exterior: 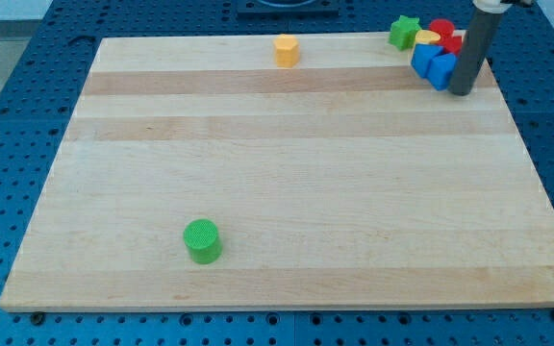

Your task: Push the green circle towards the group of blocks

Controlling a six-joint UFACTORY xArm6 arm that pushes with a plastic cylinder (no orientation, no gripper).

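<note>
You are looking at a pale wooden board [287, 173] with long grain bands, sitting on a blue pegged table [17, 115]. Nothing is being gripped here: the arm is carrying only a straight dark rod, and my tip [462, 92] is resting at the view's top right, touching or just beside the blue blocks [433, 65] of the group. That group is crowding the top right corner: a green star [404, 32], a red block [441, 32], a bit of yellow [425, 38] and the blues. A yellow block [287, 49] is standing alone at the top, left of them. The green circle [202, 240] is sitting at the lower left, well apart from everything. It is looking like a short, smooth, rigid cylinder, probably light, so it should be sliding easily; you would be pushing on its lower left side, centred, since a round wall is likely to be rolling off the rod.
</note>
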